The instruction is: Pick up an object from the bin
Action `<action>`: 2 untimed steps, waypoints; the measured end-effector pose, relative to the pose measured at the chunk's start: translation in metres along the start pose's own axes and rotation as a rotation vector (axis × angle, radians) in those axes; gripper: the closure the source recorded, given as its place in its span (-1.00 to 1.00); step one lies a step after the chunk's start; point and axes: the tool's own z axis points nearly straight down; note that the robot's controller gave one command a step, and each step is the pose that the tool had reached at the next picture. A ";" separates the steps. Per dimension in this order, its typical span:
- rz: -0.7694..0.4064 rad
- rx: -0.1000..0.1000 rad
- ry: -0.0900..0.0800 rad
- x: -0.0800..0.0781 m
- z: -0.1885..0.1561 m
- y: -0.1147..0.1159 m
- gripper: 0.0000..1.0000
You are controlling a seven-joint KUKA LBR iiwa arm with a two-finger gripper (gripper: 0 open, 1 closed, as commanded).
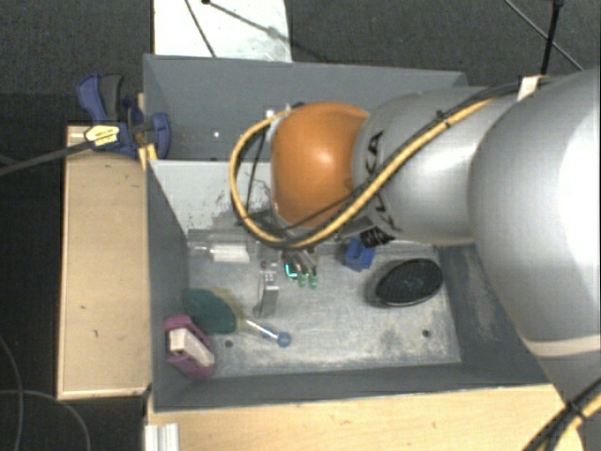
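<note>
Hovering low in the grey metal bin (376,332), the gripper (269,294) is being held near a thin pale stick with a blue tip (266,330).
The stick is being shown just below the gripper in the view, lying crosswise, with a dark green oval pad (211,310) to the gripper's lower left. Whether the gripper is released or clenched cannot be told.

No legible txt or nos., dark marks (374,150) on arm (441,177) unreadable

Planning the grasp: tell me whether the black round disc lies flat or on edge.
Flat: the black disc shows its broad round face upward.
</note>
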 end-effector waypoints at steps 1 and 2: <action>0.051 -0.002 -0.005 0.060 -0.032 0.015 -1.00; 0.288 0.001 -0.001 0.049 0.066 0.030 -1.00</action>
